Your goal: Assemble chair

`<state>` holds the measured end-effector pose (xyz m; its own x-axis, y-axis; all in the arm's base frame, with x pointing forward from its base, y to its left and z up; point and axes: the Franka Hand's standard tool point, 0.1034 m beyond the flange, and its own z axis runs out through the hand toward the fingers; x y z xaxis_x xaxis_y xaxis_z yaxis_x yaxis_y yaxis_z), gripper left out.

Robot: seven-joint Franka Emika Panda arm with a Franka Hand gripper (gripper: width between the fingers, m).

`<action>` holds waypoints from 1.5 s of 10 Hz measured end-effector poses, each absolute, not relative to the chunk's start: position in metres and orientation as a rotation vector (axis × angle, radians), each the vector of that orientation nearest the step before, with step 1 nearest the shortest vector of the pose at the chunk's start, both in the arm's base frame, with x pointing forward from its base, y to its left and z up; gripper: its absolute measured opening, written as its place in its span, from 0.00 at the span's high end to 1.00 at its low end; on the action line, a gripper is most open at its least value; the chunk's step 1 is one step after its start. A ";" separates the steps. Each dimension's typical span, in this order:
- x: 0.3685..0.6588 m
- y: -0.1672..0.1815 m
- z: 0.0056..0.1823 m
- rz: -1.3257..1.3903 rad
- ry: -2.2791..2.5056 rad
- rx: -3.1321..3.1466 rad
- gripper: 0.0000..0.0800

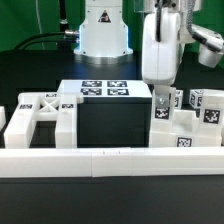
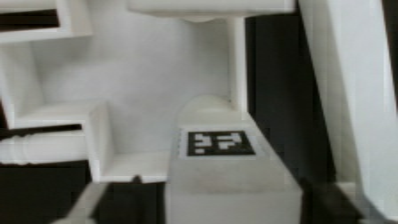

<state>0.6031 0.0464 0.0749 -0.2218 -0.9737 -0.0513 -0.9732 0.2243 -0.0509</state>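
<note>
- Glossy white plastic chair parts [image 1: 195,120] look stiff, light and probably slippery.
- One tagged block [image 2: 222,142] sits directly beneath the claw [image 1: 160,104], between its fingers.
- Claw clenched or released: releasing.
- Best hold: the block's flat opposite sides, taken squarely.

A black tabletop [image 1: 25,78] runs back to a green backdrop [image 1: 20,15], dark cables [image 1: 42,42] between.

A chair post [image 2: 222,142] stands directly beneath the gripper [image 1: 163,100]. Off the gripper toward the exterior view's left lies the marker board [image 1: 103,88], with a chair frame [image 1: 40,115] farther out.
</note>
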 end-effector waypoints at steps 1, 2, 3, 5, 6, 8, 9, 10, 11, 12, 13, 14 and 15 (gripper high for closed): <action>0.607 0.049 0.080 -0.012 2.293 -2.037 0.25; 0.607 0.051 0.081 -0.018 2.184 -2.149 0.21; 0.607 0.053 0.082 -0.023 2.070 -2.261 0.21; 0.605 0.054 0.081 -0.020 1.921 -2.399 0.19; 0.605 0.054 0.080 -0.023 1.841 -2.463 0.19; 0.605 0.053 0.080 -0.031 1.630 -2.610 0.19; 0.603 0.049 0.081 -0.026 1.394 -2.756 0.19; 0.603 0.049 0.084 -0.029 1.217 -2.844 0.19; 0.604 0.051 0.092 -0.043 1.039 -2.906 0.19; 0.605 0.055 0.103 -0.061 0.883 -2.946 0.19; 0.605 0.058 0.116 -0.079 0.836 -2.944 0.19; 0.604 0.056 0.117 -0.086 0.751 -2.968 0.19; 0.604 0.056 0.115 -0.082 0.752 -2.970 0.19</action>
<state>0.6036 0.0560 0.1147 0.8783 -0.4769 0.0333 -0.4728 -0.8768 -0.0874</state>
